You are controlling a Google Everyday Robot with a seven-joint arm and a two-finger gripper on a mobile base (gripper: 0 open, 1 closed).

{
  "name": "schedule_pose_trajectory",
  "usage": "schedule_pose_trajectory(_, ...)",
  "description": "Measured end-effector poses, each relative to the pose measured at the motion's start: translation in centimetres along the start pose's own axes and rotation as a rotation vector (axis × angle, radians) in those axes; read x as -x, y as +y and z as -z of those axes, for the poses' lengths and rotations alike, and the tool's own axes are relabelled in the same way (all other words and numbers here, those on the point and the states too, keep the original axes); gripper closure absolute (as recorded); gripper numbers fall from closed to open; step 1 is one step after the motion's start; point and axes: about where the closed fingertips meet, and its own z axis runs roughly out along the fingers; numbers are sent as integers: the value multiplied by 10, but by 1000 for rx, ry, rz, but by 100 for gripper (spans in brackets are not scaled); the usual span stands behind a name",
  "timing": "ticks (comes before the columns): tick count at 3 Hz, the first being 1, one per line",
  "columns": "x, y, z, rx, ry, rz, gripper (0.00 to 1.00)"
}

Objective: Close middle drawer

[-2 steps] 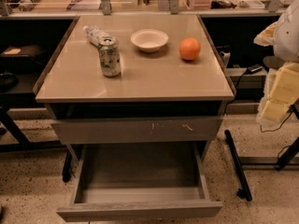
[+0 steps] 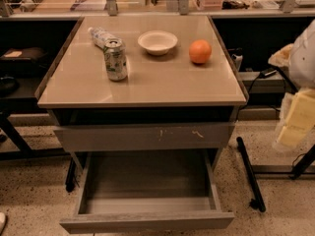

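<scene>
While the middle drawer (image 2: 147, 222) hasn't moved since a moment ago, the pincer (image 2: 295, 119) has. The drawer is closest to you, at the bottom, pulled far out, w/ its bare grey box open & nothing in it. The pincer hangs off the R side of the table (image 2: 162, 85), well apart from the drawer, & it sits a bit lower than before. You can't tell if it's apart or together. So my guess: the job hasn't begun, b/c nothing touches the drawer front, & the pincer is only getting low enough to reach it.

The drawer front has no handle, so you'll likely need to push flat on it, straight toward the table. Bare speckled floor (image 2: 39, 200) shows on both sides of the box. On the R, a black leg bar (image 2: 250, 173) lies on the floor btw the pincer & the drawer, so go around it, not thru it. Just above the open box is the scratched drawer front (image 2: 147, 137); don't push that one. Up top & farther back sit a can (image 2: 115, 59), a bottle (image 2: 100, 35) lying down, a bowl (image 2: 157, 42) & an orange (image 2: 200, 51). A hard shove could tip the can.
</scene>
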Motion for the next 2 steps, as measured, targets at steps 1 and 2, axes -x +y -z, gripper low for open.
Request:
schedule_pose_trajectory(1, -19, 31, -38, 54, -9, -2, 0)
schedule_pose_trajectory(2, -34, 55, -68, 95, -18, -4, 2)
